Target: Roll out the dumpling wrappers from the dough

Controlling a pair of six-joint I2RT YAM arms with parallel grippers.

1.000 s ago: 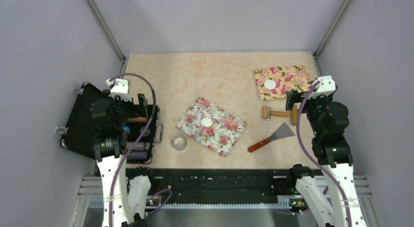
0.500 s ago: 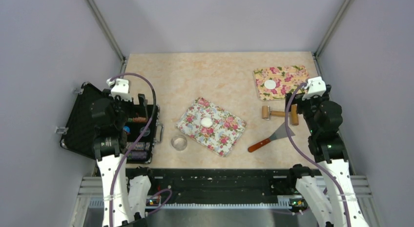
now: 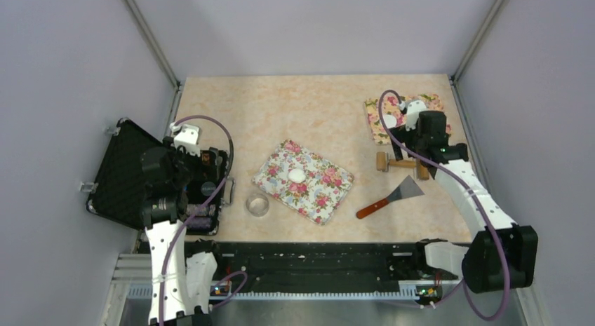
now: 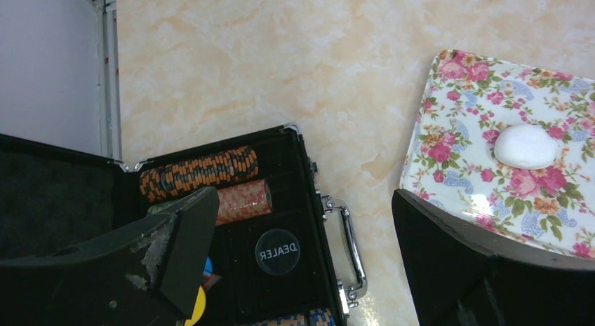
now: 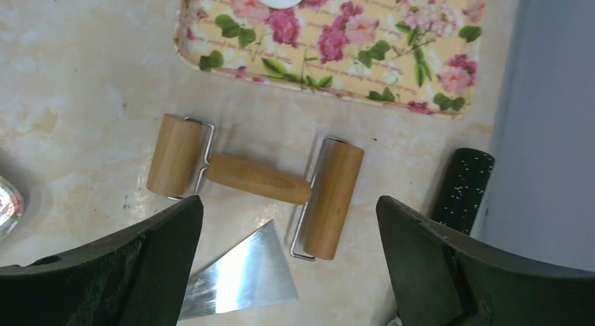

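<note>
Right end effector point(image 5: 288, 217), jaws apart, hangs over the wooden roller point(image 5: 258, 179); left end effector point(image 4: 303, 200), likewise apart, hangs above the chip case point(image 4: 281, 221).

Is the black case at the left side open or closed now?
Open. The black case has its lid swung back to the left, and chip stacks and a DEALER button show inside.

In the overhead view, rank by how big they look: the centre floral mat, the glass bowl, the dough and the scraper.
Largest to smallest:
1. centre floral mat
2. scraper
3. glass bowl
4. dough
The bowl looks clearly wider than the dough.
</note>
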